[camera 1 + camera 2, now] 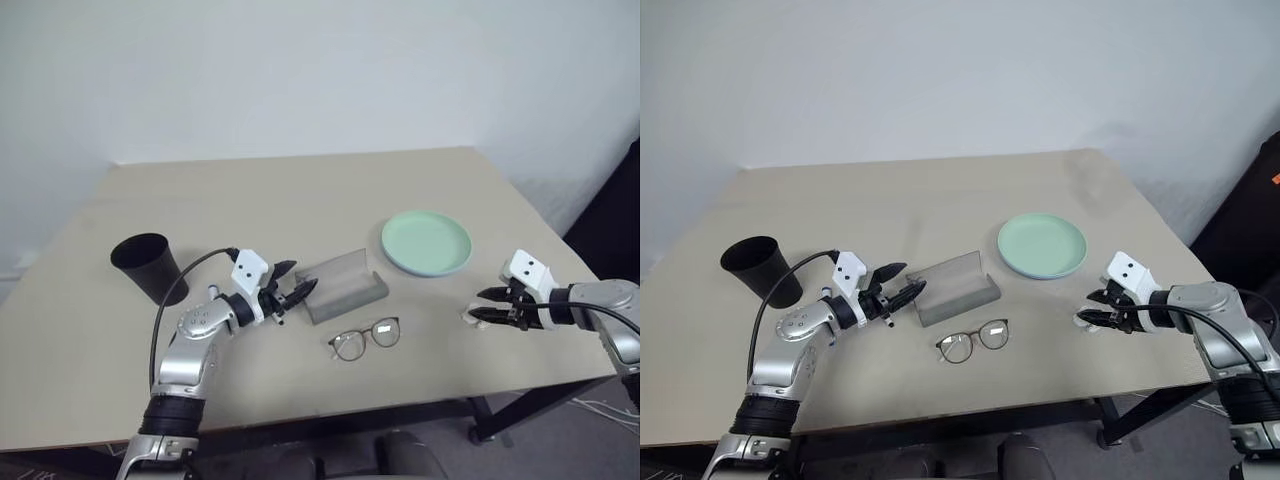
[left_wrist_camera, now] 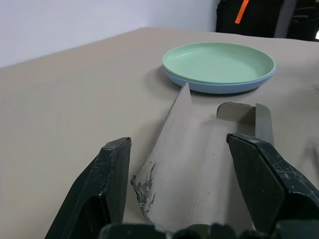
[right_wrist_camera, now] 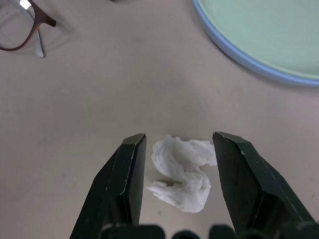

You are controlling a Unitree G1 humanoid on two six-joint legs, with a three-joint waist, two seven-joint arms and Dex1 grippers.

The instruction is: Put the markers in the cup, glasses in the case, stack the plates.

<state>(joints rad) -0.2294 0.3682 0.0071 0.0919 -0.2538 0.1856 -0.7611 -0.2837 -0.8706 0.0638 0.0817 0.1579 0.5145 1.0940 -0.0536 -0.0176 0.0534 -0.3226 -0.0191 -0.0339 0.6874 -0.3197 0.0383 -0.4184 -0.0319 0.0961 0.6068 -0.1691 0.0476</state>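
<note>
At the table's left the black cup [image 1: 146, 264] stands upright; whether markers are inside cannot be told. The left gripper [image 1: 292, 291], jaws apart and empty, sits at the end of the open grey case [image 1: 343, 285]. The glasses [image 1: 365, 337] lie on the table just in front of the case, not yet packed. The mint plate rests on the blue one [image 2: 219, 85], so stacking looks done. The right gripper [image 3: 178, 172] straddles a crumpled white wad [image 3: 182, 171], jaws spread.
</note>
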